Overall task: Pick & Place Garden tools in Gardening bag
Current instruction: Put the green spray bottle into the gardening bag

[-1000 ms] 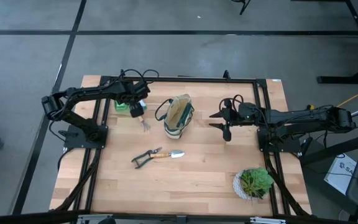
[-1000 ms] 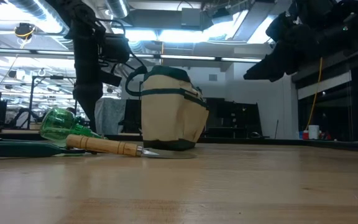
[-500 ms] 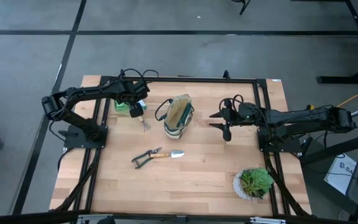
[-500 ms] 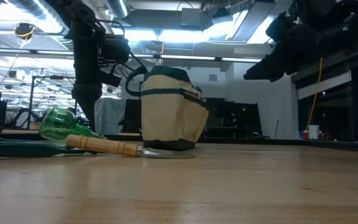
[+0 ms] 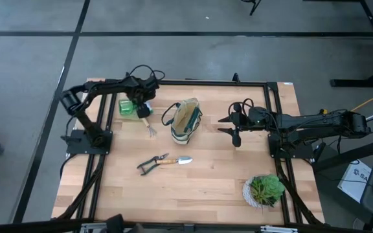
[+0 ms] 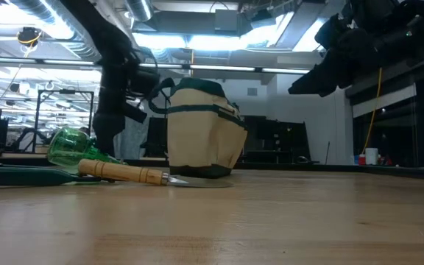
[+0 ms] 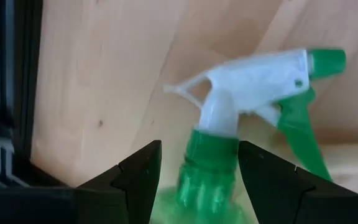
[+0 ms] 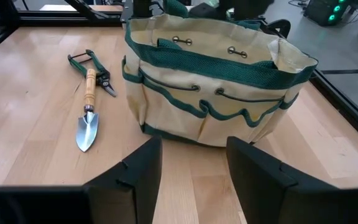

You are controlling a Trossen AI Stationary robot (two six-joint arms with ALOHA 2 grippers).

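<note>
A green spray bottle [image 5: 128, 109] with a white trigger head [image 7: 253, 81] lies on its side near the table's far left. My left gripper [image 5: 140, 107] is open above it, one finger on each side of the bottle's neck [image 7: 213, 155], with a gap showing. A small wooden-handled hand fork [image 5: 149, 127] lies beside the bottle. The cream bag with green trim [image 5: 186, 121] stands upright mid-table. The green-handled shears [image 5: 149, 164] and the trowel [image 5: 177, 160] lie flat nearer the front. My right gripper [image 5: 235, 133] is open in the air right of the bag.
A leafy plant in a white pot [image 5: 264, 191] stands at the near right corner. A black frame rail [image 5: 186, 83] runs along the table's far edge and sides. Bare wood lies between the bag and the plant.
My left arm has drawn its elbow in toward the table, and its gripper has gone down a little toward the green spray bottle. The bottle, the bag and the other tools lie as before.
</note>
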